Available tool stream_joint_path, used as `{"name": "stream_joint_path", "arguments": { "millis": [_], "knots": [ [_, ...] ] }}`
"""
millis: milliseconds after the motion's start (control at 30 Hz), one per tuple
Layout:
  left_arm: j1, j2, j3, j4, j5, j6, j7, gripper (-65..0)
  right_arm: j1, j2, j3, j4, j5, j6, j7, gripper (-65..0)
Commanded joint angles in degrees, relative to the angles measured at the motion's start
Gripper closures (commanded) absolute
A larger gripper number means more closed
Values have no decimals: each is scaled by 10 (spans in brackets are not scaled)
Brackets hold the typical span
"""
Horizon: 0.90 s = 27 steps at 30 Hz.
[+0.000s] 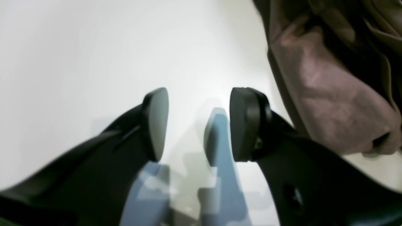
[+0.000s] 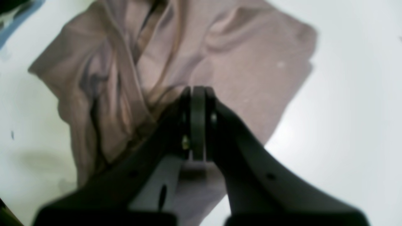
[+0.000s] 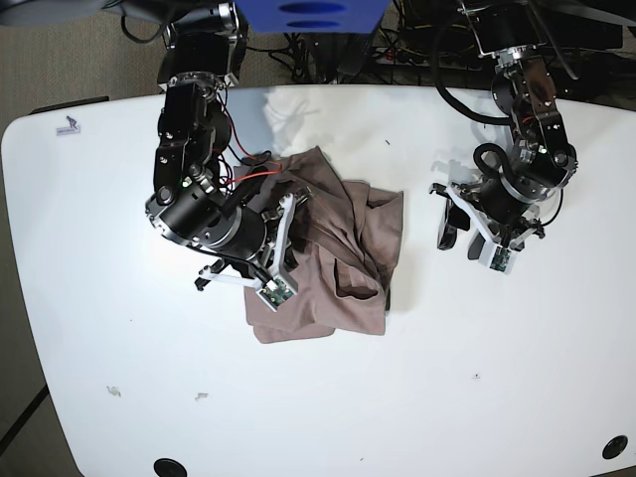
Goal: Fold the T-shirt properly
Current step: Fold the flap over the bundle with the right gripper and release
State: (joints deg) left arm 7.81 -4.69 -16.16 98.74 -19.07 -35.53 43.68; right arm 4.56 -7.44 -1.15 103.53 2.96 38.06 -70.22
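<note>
Mauve shirt point(image 3: 338, 248) lay bunched mid-fold on the table point(image 3: 497, 378). Our right gripper point(image 2: 198, 122) hung above it, jaws together, empty; left gripper point(image 1: 198, 125), jaws apart, idled aside. Next: regrasp an edge.

Black arms point(image 3: 189, 149) with red cables point(image 3: 260, 177).

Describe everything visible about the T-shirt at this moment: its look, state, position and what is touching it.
The T-shirt is plain taupe, of thin, soft-looking fabric, lying bunched and creased on the white table near its middle, with overlapping folds rather than a neat shape. The right gripper, jaws closed, is over its left part in the base view; contact is unclear. The left gripper hangs open beside it, apart from the cloth.
</note>
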Motion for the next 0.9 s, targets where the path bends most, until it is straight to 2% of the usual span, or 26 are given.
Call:
{"name": "stream_joint_path", "arguments": {
  "millis": [0,467,867],
  "knots": [
    [-6,-4,0,10,-8,1,-14,-307,10,6,0,-1,6,1,24,0],
    [-6,-4,0,10,-6,1,-14,-307,8,16,-3,-7,6,1,32,0],
    [-6,-4,0,10,-6,1,-14,-307,-33,17,-27,-12,6,2,58,0]
  ]
}}
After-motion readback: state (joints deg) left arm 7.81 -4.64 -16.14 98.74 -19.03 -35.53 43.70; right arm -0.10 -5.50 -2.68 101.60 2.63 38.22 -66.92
